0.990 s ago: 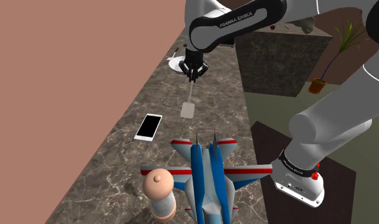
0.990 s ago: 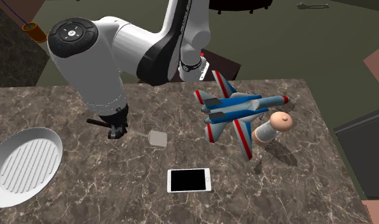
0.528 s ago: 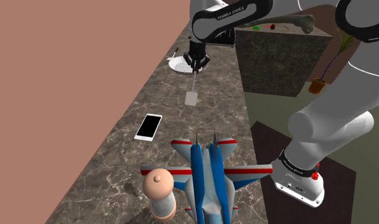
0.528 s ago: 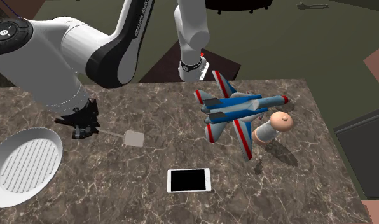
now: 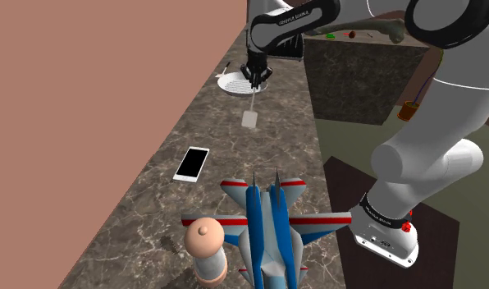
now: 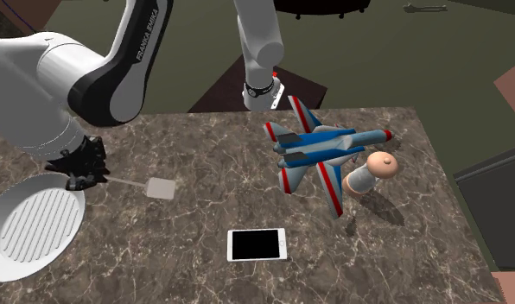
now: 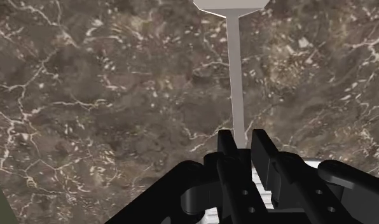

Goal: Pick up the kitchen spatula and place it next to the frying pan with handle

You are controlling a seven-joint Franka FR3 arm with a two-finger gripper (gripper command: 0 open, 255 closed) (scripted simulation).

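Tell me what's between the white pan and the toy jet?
The spatula, clasped by the gripper; both the shoulder and second exterior views show it.

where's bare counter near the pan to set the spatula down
Bare marble lies between the frying pan and the phone, and between the spatula and the toy jet. It is crowded where the toy jet and the tan grinder sit close together.

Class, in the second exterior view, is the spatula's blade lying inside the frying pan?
No, the blade of the spatula is over the marble countertop, to the view's right of the frying pan.
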